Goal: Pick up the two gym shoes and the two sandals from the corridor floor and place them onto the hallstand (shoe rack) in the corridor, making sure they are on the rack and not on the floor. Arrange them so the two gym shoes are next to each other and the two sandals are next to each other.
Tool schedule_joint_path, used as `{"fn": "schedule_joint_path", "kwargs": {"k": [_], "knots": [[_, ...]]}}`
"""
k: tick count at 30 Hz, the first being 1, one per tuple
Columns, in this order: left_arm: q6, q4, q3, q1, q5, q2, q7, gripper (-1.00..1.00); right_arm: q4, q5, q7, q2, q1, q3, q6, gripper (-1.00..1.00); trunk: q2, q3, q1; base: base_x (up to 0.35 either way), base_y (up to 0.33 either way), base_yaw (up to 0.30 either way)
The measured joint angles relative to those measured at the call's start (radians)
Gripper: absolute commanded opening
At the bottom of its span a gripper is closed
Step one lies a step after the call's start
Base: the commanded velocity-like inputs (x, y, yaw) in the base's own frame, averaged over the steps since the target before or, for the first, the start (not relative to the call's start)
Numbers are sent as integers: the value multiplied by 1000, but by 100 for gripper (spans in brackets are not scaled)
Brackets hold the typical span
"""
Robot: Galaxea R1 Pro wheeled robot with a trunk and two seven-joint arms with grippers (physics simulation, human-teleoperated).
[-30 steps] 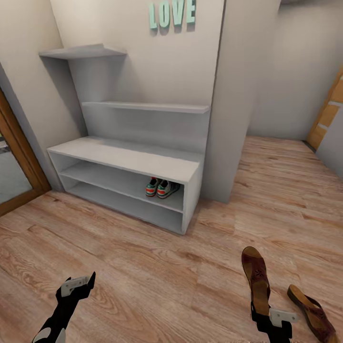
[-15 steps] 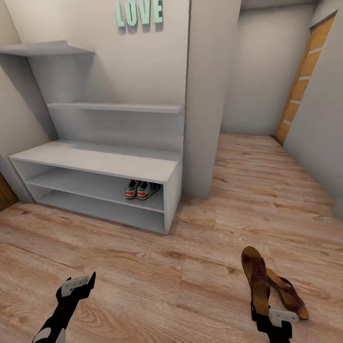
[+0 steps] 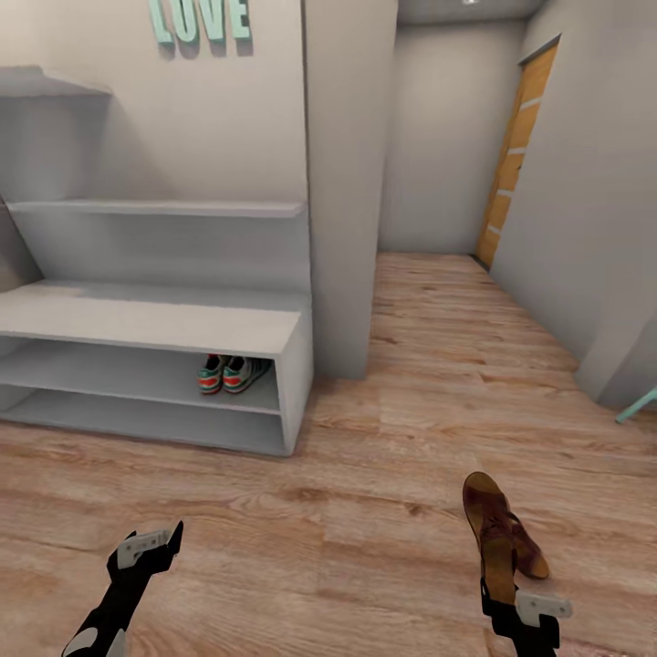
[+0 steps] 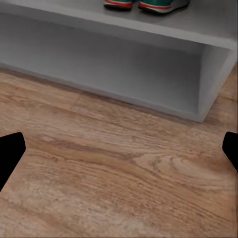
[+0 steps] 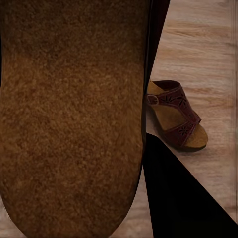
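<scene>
Currently right fingers (image 3: 500, 584) clenched on one sandal (image 3: 488, 529), its mate (image 5: 176, 116) down on the corridor floor (image 3: 365, 511) just beside; left fingers (image 3: 151, 547) released, empty. Gym shoes (image 3: 228, 374) already side by side on hallstand (image 3: 155, 319) shelf; risk of held sandal slipping, gripped only at its end, or clipping the shelf edge.

Entrance corridor of a home. Evidence: a grey shoe rack (image 3: 155, 330) with wall shelves above it and sneakers (image 3: 229, 373) stored on a lower shelf, decorative "LOVE" lettering (image 3: 199, 20) on the wall, wood-plank floor (image 3: 365, 511), a wooden door (image 3: 507, 173), and a sandal (image 5: 178, 116) lying on the floor.
</scene>
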State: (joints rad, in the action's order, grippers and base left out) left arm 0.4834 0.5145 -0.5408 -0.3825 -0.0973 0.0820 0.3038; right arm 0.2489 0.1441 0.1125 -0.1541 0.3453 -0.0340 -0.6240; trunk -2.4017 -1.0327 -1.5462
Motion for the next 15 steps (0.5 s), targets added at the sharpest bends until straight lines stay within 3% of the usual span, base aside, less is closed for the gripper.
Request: {"fn": "schedule_joint_path", "kwargs": {"k": [9, 15], "knots": [[0, 1, 0, 0, 0, 0, 0, 100, 0, 0, 0, 0, 0, 0, 0, -100, 0, 0, 0, 212, 235, -292], [1, 2, 0, 0, 0, 0, 0, 100, 0, 1, 0, 0, 0, 0, 0, -100, 0, 0, 0, 63, 266, -292]]}}
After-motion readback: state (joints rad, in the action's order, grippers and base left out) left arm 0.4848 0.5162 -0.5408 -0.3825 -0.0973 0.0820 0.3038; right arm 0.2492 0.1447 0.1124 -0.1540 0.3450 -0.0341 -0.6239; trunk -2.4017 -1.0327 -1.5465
